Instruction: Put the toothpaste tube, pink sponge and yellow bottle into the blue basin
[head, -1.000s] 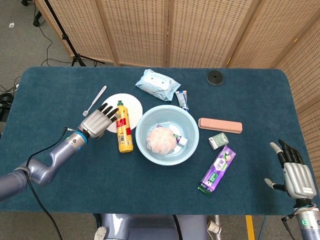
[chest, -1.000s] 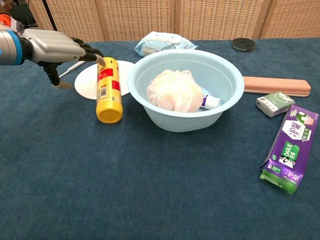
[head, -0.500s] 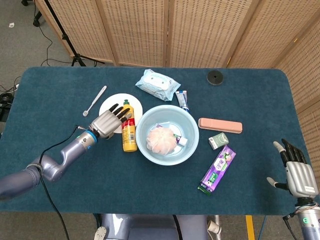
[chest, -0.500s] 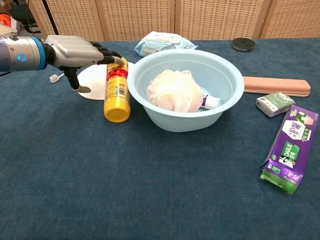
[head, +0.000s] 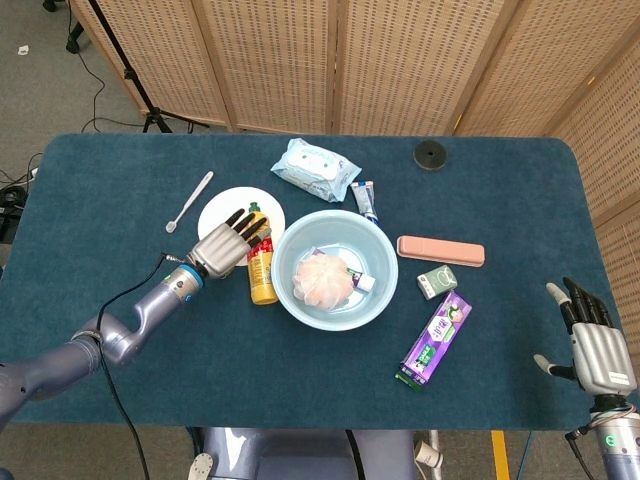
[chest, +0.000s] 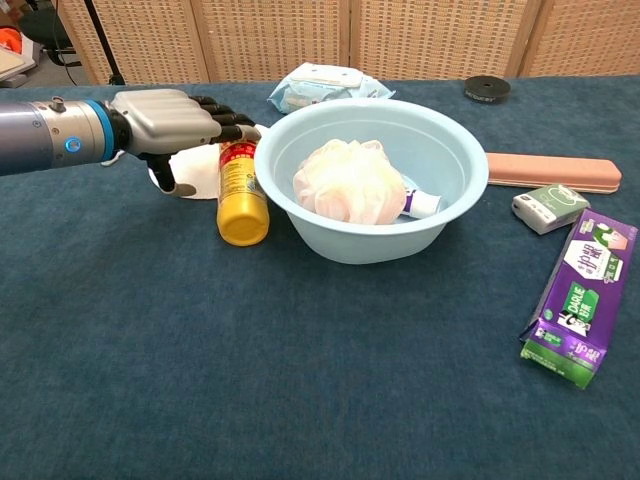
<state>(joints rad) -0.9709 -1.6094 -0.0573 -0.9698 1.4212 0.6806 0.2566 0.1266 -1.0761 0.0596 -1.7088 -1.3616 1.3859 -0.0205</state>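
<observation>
The yellow bottle (head: 262, 277) (chest: 243, 188) lies on its side on the table, close against the left wall of the blue basin (head: 377, 286) (chest: 300, 208). My left hand (head: 226, 246) (chest: 168, 122) reaches over the bottle's cap end with straight, spread fingers touching it and the thumb hanging down on the left. Nothing is gripped. The pink sponge (head: 320, 279) (chest: 350, 181) sits in the basin, with the toothpaste tube (head: 356, 273) (chest: 421, 204) beside it. My right hand (head: 596, 347) hovers open at the table's right front edge, away from everything.
A white plate (head: 222, 206) lies behind my left hand, with a white spoon (head: 190, 200) to its left. Behind the basin are a wipes pack (head: 314, 168) and a small tube (head: 365, 200). To its right are a pink case (head: 440, 250), a green box (head: 436, 281) and a purple carton (head: 436, 338).
My left hand has moved right, pushing the yellow bottle across the table until it lies against the basin. The right hand has hardly moved.
</observation>
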